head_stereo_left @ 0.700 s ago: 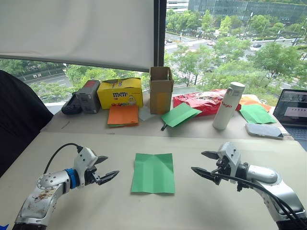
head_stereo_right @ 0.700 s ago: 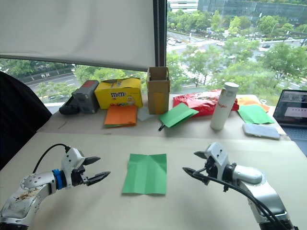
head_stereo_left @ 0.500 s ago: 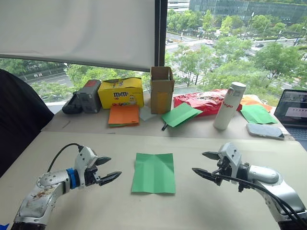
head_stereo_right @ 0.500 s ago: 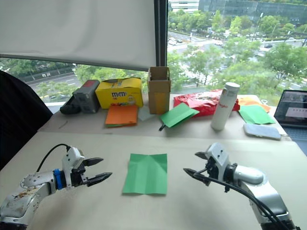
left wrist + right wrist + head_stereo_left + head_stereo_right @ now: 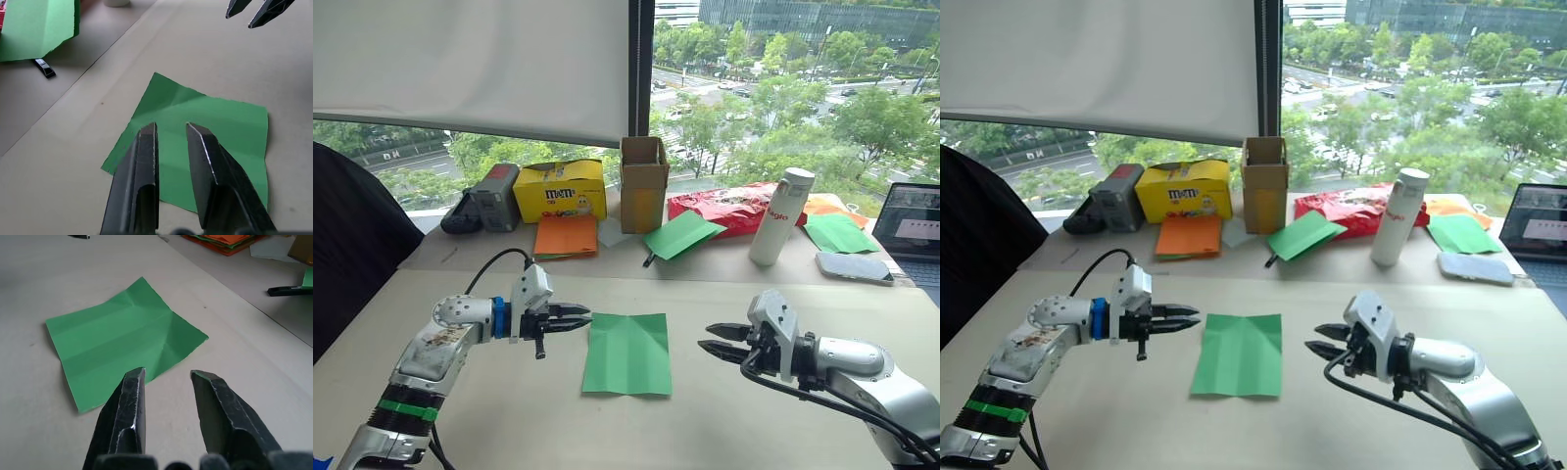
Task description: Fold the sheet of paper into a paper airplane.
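Observation:
The sheet of paper (image 5: 626,352) is bright green with crease lines and lies flat in the middle of the beige table (image 5: 509,431). My left gripper (image 5: 587,315) hovers just left of the sheet's far left corner, its fingers drawn together on nothing. In the left wrist view the left gripper (image 5: 170,126) points over that sheet (image 5: 230,122). My right gripper (image 5: 705,338) is open and empty, a short way right of the sheet, pointing at it. The right wrist view shows the right gripper (image 5: 167,372) short of the sheet (image 5: 117,338). The paper airplane is out of view.
Along the back, under the window, stand a yellow candy box (image 5: 558,191), an open cardboard box (image 5: 643,183), orange sheets (image 5: 565,235), a folded green sheet (image 5: 680,235), a red bag (image 5: 724,208), a white bottle (image 5: 780,215), a phone (image 5: 852,265) and a laptop (image 5: 911,220).
My left gripper has swung forward and right to the sheet's far left corner and closed its fingers. The right gripper has crept left toward the sheet and narrowed its opening.

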